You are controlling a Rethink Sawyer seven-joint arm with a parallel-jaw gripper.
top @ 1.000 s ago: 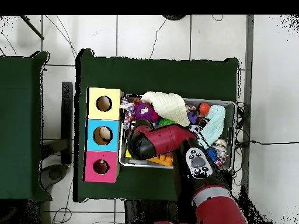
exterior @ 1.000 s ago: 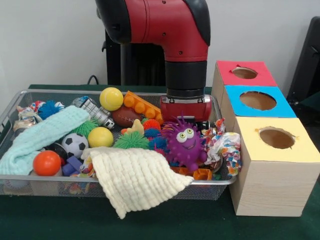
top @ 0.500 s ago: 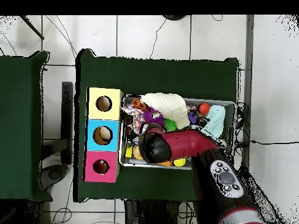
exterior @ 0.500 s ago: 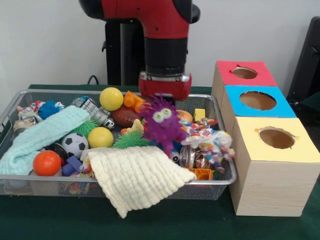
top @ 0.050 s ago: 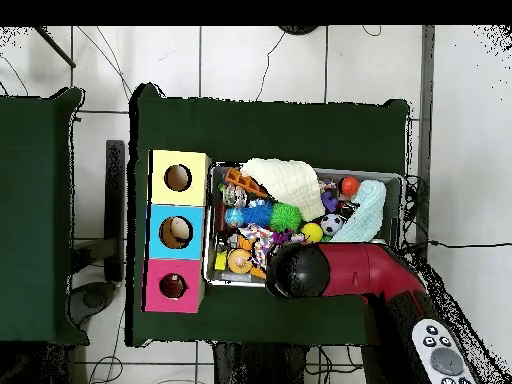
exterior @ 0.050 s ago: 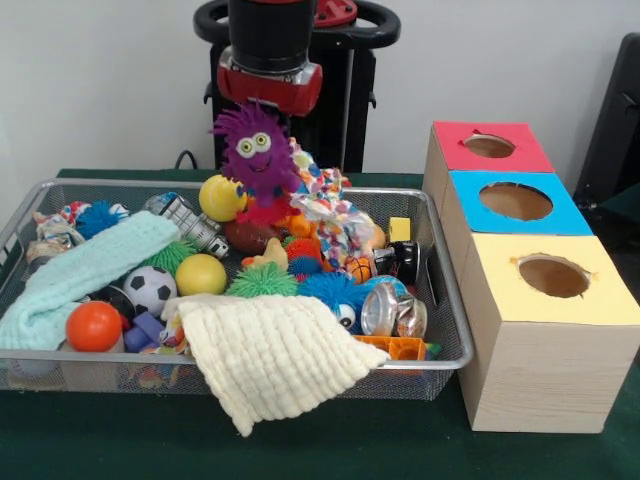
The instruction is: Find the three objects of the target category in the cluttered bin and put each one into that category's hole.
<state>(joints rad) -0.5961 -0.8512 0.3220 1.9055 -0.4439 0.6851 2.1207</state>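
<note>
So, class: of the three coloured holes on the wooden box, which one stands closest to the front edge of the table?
The yellow hole; the blue hole and red hole sit behind it.

Purple spiky monster toy (exterior @ 0.050 s ago: pixel 256 150) with white eyes. Crumpled wrapper (exterior @ 0.050 s ago: pixel 325 205): white with multicoloured dots. Boxes: red top (exterior @ 0.050 s ago: pixel 490 146), blue top (exterior @ 0.050 s ago: pixel 515 201), yellow top (exterior @ 0.050 s ago: pixel 555 276), pale wood sides. Cloths: cream waffle-weave (exterior @ 0.050 s ago: pixel 275 358), mint ribbed (exterior @ 0.050 s ago: pixel 85 272). Balls: orange (exterior @ 0.050 s ago: pixel 93 326), yellow (exterior @ 0.050 s ago: pixel 222 197), black-and-white soccer (exterior @ 0.050 s ago: pixel 150 288). Tabletop (exterior @ 0.050 s ago: pixel 120 440) dark green.
</note>
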